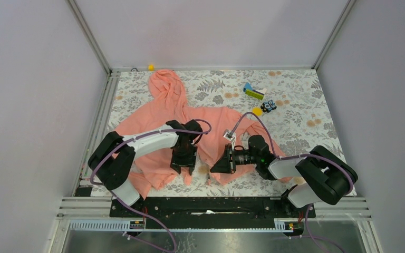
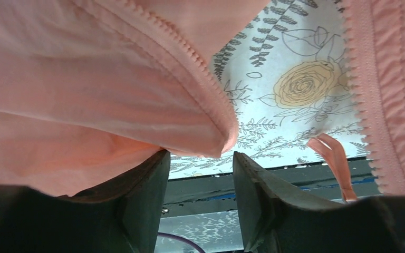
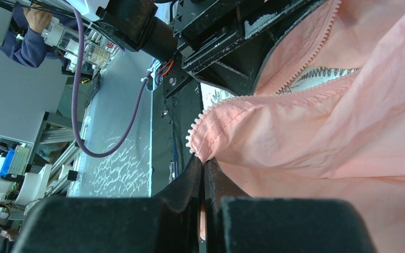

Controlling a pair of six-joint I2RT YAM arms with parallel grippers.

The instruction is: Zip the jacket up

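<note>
The salmon-pink jacket lies spread on the floral table, hood toward the back and front unzipped. My left gripper hangs over its near hem, pointing down. In the left wrist view it is open, and the left zipper edge ends in a corner just beyond the fingertips, with nothing between them. The other zipper edge runs down the right side. My right gripper points left and is shut on the jacket's hem corner, where white zipper teeth show just past the pads.
A green and blue block, a yellow piece and a small dark object lie at the back right. A yellow bit sits at the far edge. The black base rail runs close on the near side of both grippers.
</note>
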